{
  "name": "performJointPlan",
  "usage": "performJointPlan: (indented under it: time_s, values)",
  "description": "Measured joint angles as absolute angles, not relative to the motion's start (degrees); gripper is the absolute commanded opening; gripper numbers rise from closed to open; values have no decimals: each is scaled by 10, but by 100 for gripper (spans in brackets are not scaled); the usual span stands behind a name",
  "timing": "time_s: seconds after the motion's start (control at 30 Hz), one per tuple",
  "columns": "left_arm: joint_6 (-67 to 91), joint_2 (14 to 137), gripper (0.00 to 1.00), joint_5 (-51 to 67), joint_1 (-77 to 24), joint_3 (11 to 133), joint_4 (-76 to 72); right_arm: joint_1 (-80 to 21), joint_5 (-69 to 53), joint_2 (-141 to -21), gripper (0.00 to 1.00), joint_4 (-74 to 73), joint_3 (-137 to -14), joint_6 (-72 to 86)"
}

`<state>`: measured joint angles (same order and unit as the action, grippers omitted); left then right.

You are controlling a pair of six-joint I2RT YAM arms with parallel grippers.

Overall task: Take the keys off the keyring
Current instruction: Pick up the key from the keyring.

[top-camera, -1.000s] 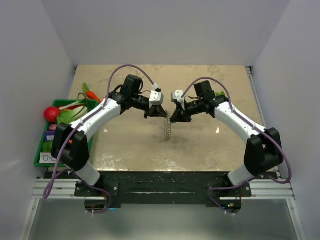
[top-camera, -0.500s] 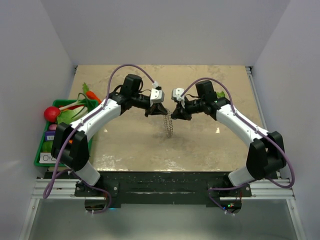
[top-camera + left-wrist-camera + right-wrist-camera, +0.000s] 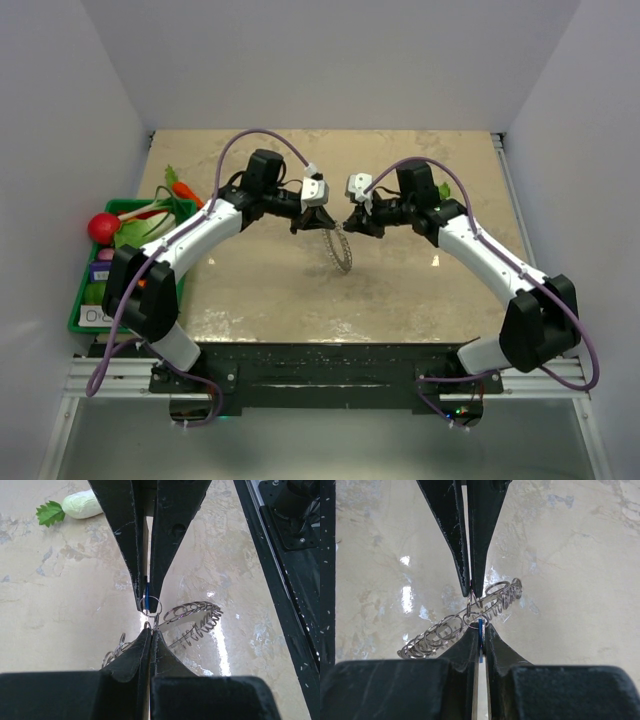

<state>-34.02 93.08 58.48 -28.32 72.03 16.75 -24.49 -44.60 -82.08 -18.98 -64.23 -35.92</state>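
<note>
Keyring [image 3: 341,251]: pinched in left gripper [image 3: 321,228], now slanting, no longer plumb. Key [image 3: 480,630]: clamped in right gripper [image 3: 351,228], pulled away from left gripper; separation likely beginning.

Plain white walls [image 3: 320,60] enclose a glossy beige marbled tabletop [image 3: 260,290], a black rail [image 3: 320,362] along its near edge

Blue key [image 3: 480,632], silvery coiled keyring [image 3: 442,630], mottled beige table [image 3: 570,555].

light: shining bright, evenly from above | glare: glinting white at bench [image 3: 407,597] centre | shadows: falling soft, faint
</note>
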Motion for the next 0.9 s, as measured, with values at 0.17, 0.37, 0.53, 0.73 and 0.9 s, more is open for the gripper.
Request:
performJointPlan:
  time_s: [0.17,0.37,0.53,0.73,0.9]
  values:
    - [-336,930,0,585,-283,717,161,-246,-442,-820,0,-181,-638,-354]
    - [-336,930,1,585,-283,714,158,-247,-437,-811,0,-171,-630,-346]
    - [-335,930,11,585,-283,714,154,-248,-430,-805,0,-162,-624,-340]
    - [-334,930,31,593,-283,714,157,-247,-419,-800,0,-149,-623,-333]
    - [-336,930,45,601,-283,714,161,-246,-406,-797,0,-147,-623,-329]
